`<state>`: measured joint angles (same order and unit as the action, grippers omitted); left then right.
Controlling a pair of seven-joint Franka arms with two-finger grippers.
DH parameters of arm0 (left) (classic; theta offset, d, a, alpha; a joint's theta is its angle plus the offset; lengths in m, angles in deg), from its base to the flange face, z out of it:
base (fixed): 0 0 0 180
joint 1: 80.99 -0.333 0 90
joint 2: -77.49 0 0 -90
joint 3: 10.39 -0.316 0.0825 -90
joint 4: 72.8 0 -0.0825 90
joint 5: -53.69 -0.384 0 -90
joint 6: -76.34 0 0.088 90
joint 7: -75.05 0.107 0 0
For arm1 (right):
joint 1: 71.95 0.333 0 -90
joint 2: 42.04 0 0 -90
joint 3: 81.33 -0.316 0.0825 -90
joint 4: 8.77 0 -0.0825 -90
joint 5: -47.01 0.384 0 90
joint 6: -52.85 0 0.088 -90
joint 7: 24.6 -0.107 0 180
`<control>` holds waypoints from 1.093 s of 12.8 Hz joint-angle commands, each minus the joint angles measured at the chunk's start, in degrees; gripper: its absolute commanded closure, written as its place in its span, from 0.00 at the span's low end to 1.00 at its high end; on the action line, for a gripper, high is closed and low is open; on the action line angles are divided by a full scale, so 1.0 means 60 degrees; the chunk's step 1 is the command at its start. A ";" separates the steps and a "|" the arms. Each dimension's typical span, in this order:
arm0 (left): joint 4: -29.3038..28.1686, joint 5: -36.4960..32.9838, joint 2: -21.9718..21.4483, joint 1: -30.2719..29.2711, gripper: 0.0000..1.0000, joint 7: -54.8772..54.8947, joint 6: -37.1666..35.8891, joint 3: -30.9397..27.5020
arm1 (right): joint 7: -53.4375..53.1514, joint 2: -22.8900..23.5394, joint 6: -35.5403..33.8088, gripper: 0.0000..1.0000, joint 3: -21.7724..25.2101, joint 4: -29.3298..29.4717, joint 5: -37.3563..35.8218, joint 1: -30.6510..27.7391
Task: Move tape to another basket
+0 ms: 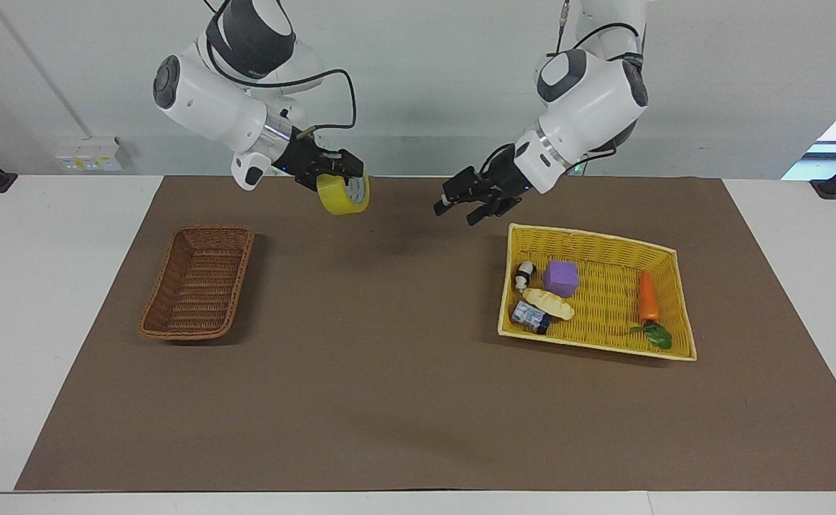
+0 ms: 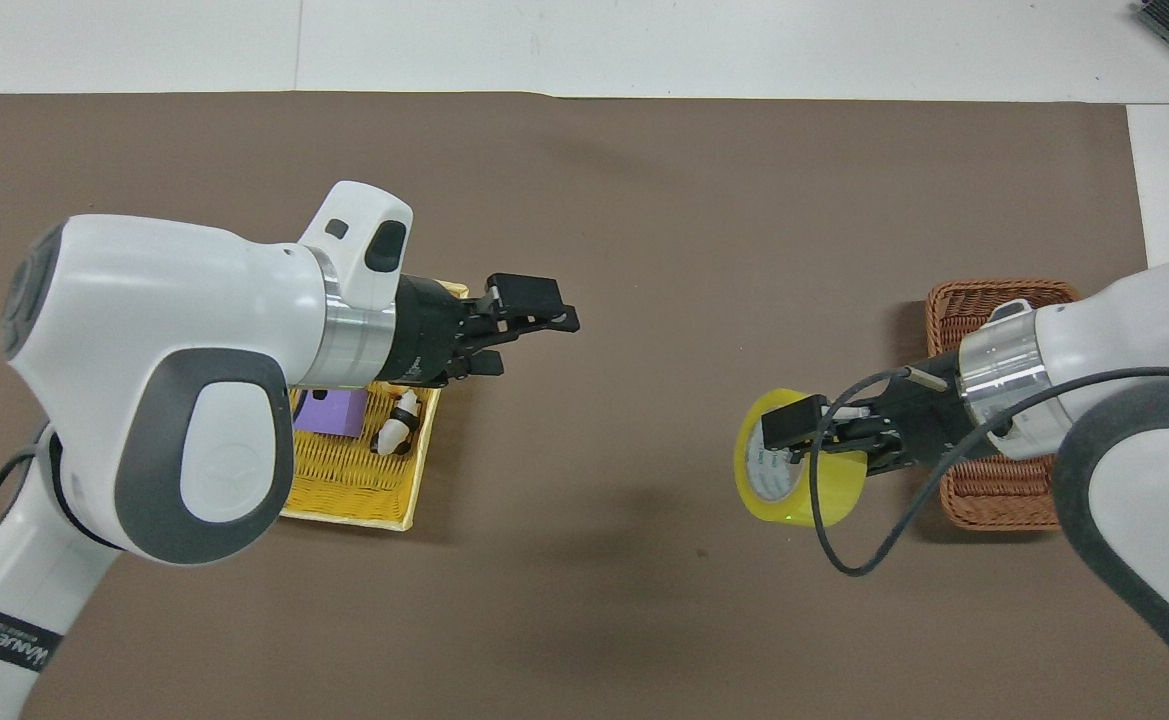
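The tape [image 1: 344, 194] hangs in the air in the right gripper [image 1: 339, 175], over bare brown mat [image 1: 389, 400] between the two baskets and toward the right arm's end of the table. It is not over the brown wicker basket [image 1: 198, 283], which lies on the mat farther from the robots and closer to that arm's end. The jaws are closed through the roll's wall, one finger inside the core and one on the outer yellow face. That grip suits a ring: it gives a firm pinch on a thin wall and leaves the roll free to drop cleanly once released.

The yellow tray basket [image 1: 664, 250] sits at the left arm's end, holding a purple cube [image 1: 560, 278], a carrot [image 1: 648, 297] and a few small items.

The left gripper [image 1: 464, 204] is over the mat beside that tray's edge, its fingers spread wide and empty. I judge that it is moving back toward its own end, clear of the carrying arm's path.

The roll stands on edge and slightly tilted. Its hole faces roughly sideways, along the table toward the left arm's end, so the short axis through the core runs near level. To land flat in the narrow basket, it probably needs lowering close to the floor before release.
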<state>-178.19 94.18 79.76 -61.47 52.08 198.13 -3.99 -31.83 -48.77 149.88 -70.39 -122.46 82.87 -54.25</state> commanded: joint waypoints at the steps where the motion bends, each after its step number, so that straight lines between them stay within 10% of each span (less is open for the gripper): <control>1: -0.0100 -0.1191 -0.0100 -0.0761 0.00 0.0035 -0.0520 0.0076 | 0.1230 0.0022 -0.0059 1.00 -0.0050 0.0024 -0.0948 -0.0897; 14: 0.1085 -0.6509 0.0032 -0.3899 0.00 0.4121 -0.3448 0.0047 | 0.6493 0.2220 0.2490 1.00 -0.0036 -0.0093 -0.1787 -0.3742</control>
<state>-174.53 58.59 79.73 -83.74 75.27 181.77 -4.40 5.25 -34.82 164.71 -70.01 -122.96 73.15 -75.01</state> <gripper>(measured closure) 0.000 1.000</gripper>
